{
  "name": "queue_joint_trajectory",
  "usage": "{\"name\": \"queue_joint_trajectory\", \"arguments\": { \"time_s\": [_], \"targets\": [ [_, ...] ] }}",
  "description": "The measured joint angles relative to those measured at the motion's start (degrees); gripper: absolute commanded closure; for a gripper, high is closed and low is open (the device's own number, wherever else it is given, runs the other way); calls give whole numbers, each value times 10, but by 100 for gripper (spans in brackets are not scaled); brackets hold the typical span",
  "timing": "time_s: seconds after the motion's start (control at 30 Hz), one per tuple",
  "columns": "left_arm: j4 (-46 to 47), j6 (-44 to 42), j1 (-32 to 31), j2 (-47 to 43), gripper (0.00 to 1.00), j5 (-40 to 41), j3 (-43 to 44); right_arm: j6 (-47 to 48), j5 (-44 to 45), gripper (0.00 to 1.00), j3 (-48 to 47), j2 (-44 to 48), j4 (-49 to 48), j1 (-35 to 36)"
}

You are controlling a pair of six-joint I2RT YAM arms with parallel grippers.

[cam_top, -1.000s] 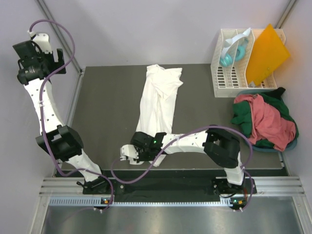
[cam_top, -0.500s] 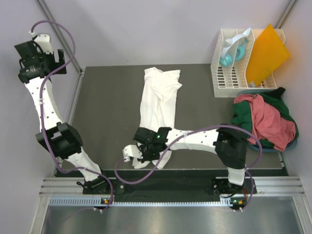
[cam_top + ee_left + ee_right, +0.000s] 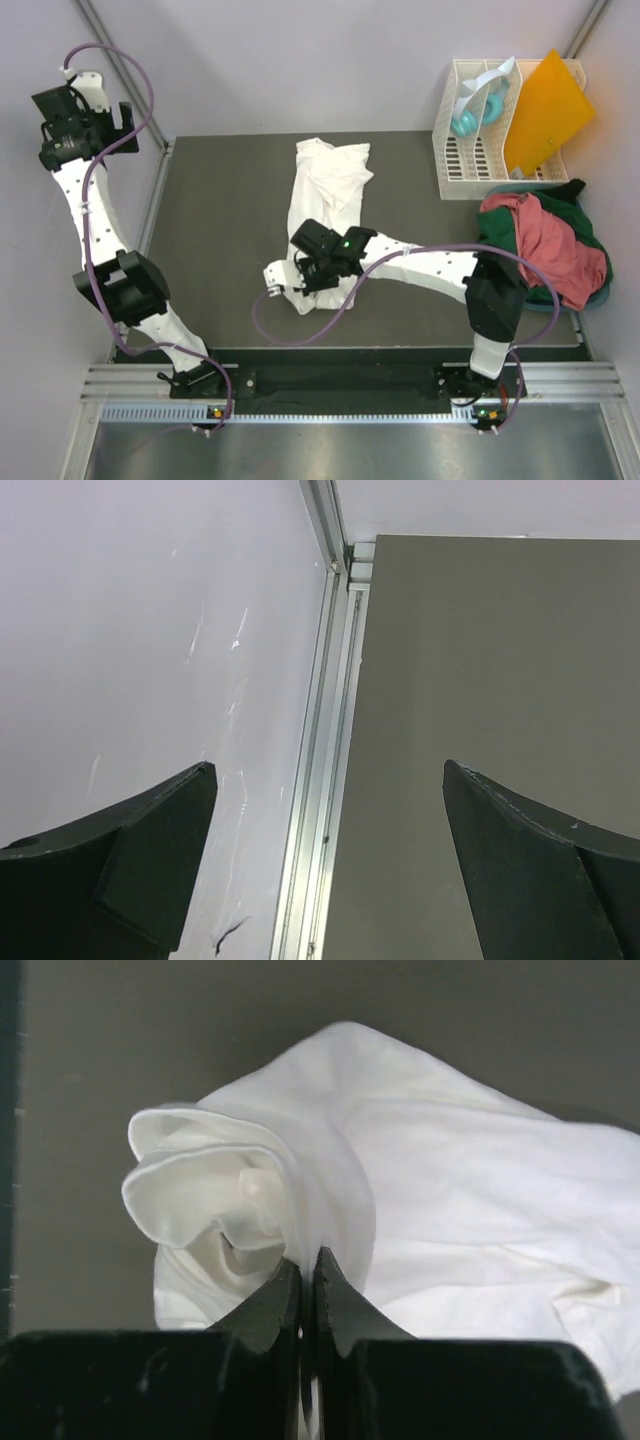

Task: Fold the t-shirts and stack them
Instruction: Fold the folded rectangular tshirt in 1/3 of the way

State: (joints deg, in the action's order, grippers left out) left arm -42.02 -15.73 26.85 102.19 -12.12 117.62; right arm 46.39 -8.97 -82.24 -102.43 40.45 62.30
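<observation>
**Right fingers pinch the near end of the white shirt; left arm idle at the far corner**

Top view. Your white t-shirt (image 3: pixel 328 195) lies as a long, rumpled strip down the middle of the tabletop (image 3: pixel 220 210), its far end bunched near the back edge. The right arm crosses from its base to the shirt's near end, where the right fingers (image 3: pixel 316 281) sit on gathered cloth. Judgement: you hold the end because the strip can be pulled straight or carried over on itself from there. The left arm (image 3: pixel 90 220) stands raised at the far-left corner, off the cloth, probably to keep the work area free. The salmon-red and dark green t-shirts (image 3: pixel 545 250) are heaped at the right edge, just in front of the white slatted rack (image 3: pixel 470 150) and well apart from the white shirt. They are unfolded.

Left wrist view. The left fingers (image 3: pixel 150 830) are spread wide with nothing between them. Below them are only bare tabletop and the wall rail.

Right wrist view. The right fingers are closed tight on a fold of white cloth. A rolled hem curls just left of the tips, and the rest spreads out to the right. Judgement: this pinch likely takes more than one layer, so expect an uneven fold unless you flatten the shirt.
</observation>
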Motion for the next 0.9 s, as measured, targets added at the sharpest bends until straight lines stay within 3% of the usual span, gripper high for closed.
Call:
{"name": "queue_joint_trajectory", "arguments": {
  "time_s": [0.5, 0.9],
  "targets": [
    [4, 10, 0, 13, 1, -1, -9, 128, 38, 100, -111, -80, -4, -80],
    [5, 13, 0, 15, 1, -9, -26, 173, 65, 100, -182, -156, -24, -132]
  ]
}}
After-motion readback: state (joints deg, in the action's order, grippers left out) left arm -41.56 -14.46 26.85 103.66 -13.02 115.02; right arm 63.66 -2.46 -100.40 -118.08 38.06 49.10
